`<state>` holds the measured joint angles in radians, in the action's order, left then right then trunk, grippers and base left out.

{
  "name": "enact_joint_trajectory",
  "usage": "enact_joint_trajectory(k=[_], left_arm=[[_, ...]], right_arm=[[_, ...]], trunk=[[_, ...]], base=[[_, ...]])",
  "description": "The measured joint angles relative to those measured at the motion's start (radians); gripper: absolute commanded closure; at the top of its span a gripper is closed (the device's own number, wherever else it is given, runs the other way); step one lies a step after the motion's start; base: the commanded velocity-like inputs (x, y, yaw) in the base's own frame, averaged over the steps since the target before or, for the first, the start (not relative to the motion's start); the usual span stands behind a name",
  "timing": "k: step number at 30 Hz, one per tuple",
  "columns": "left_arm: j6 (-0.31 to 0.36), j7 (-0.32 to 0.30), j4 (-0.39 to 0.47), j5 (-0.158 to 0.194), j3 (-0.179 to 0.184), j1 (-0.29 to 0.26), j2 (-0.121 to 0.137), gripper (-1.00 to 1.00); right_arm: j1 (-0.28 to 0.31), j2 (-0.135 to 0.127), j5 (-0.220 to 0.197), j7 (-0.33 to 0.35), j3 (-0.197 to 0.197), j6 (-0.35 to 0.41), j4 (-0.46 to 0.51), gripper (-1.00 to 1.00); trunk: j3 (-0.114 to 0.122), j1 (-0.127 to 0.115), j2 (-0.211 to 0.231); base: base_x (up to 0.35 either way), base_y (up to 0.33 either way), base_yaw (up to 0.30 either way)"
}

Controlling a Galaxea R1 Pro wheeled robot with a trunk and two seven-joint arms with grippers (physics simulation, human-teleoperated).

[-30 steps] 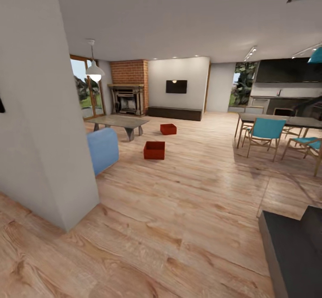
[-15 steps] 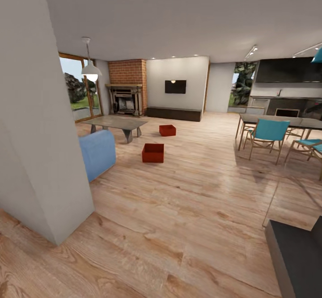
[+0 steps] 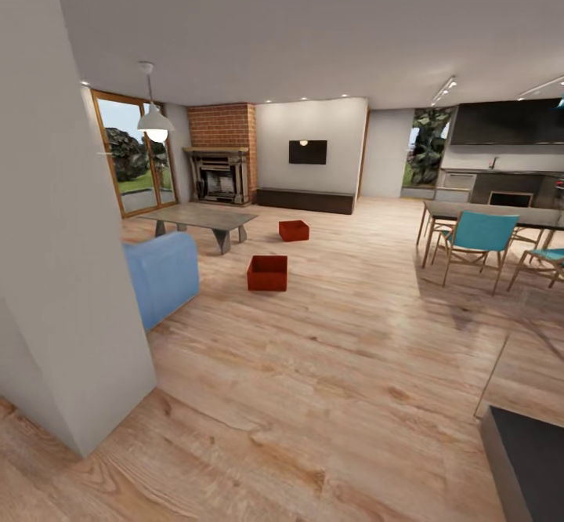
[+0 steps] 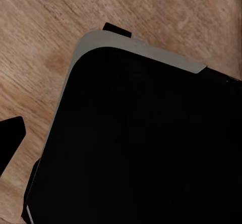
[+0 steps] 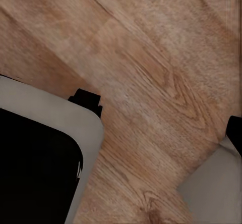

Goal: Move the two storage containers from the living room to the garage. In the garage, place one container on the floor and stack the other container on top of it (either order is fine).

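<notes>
Ahead on the light wood plank floor (image 3: 337, 365) of the living room sit the two red-orange open-topped storage containers: the nearer container (image 3: 268, 273) rests just in front of the low grey table (image 3: 200, 217) and a little beyond the end of the blue sofa (image 3: 160, 275), while the farther container (image 3: 294, 230) lies deeper in the room, apart from the first, between the table and the long dark low cabinet (image 3: 306, 199) that runs under the black wall TV (image 3: 308, 152). Both boxes stand upright on the planks, touching nothing else. To one side of the TV wall rises the red-brick fireplace (image 3: 222, 157), with a tall wood-framed glass door (image 3: 129, 155) and a white pendant lamp (image 3: 154, 120) beside it. A white wall corner (image 3: 59, 271) stands close at the head view's left edge. Across the room, a dark dining table (image 3: 493, 214) carries turquoise-seated wooden chairs (image 3: 475, 238) around it, and a dark kitchen counter (image 3: 501, 181) lines the wall beyond. In the wrist views, a black panel with a pale grey rim (image 4: 146, 133) hangs over the planks; the same dark rounded shape (image 5: 35, 158) appears from the other arm. Whether either gripper is spread or pressed together cannot be told from these pictures.
</notes>
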<state>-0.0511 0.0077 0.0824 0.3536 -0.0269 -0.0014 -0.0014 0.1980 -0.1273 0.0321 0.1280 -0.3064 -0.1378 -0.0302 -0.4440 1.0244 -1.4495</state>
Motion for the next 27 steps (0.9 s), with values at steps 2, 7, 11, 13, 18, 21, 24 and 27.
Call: enact_joint_trajectory(k=[2, 7, 11, 13, 18, 21, 24, 27], left_arm=[[0.0, 0.0, 0.0, 0.0, 0.0, 0.0, 0.0, -1.0], [-0.001, -0.001, 0.0, 0.0, 0.0, 0.0, 0.0, -1.0], [-0.001, 0.0, 0.0, 0.0, 0.0, 0.0, 0.0, -1.0], [-0.001, -0.001, 0.0, -0.001, 0.0, 0.0, 0.0, -1.0], [-0.001, 0.0, 0.0, -0.001, 0.0, 0.0, 0.0, -1.0], [-0.001, 0.0, 0.0, -0.002, 0.001, 0.0, 0.0, -1.0], [0.0, -0.001, 0.0, -0.002, 0.001, 0.0, 0.0, -1.0], [0.0, -0.001, 0.0, -0.002, 0.001, 0.0, 0.0, -1.0]], right_arm=[[0.0, 0.0, 0.0, 0.0, 0.0, 0.0, 0.0, -1.0], [0.0, 0.001, 0.0, 0.0, 0.0, 0.0, 0.0, -1.0], [0.0, 0.001, 0.0, 0.0, 0.0, 0.0, 0.0, -1.0], [0.0, 0.0, 0.0, 0.0, 0.0, 0.0, 0.0, -1.0], [0.0, 0.0, 0.001, 0.0, 0.0, 0.0, 0.0, -1.0], [0.0, 0.001, 0.0, 0.0, 0.0, 0.0, 0.0, -1.0], [0.0, 0.003, 0.0, 0.0, 0.0, 0.0, 0.0, -1.0], [0.0, 0.003, 0.0, 0.0, 0.0, 0.0, 0.0, -1.0]], trunk=[[0.0, 0.0, 0.0], [0.0, 0.0, 0.0], [0.0, 0.0, 0.0], [0.0, 0.0, 0.0], [0.0, 0.0, 0.0], [0.0, 0.0, 0.0], [0.0, 0.0, 0.0], [0.0, 0.0, 0.0]], base=[[0.321, 0.0, 0.0], [0.321, 0.0, 0.0], [0.321, 0.0, 0.0], [0.321, 0.0, 0.0], [0.321, 0.0, 0.0], [0.321, 0.0, 0.0], [0.321, 0.0, 0.0], [0.321, 0.002, 0.0]])
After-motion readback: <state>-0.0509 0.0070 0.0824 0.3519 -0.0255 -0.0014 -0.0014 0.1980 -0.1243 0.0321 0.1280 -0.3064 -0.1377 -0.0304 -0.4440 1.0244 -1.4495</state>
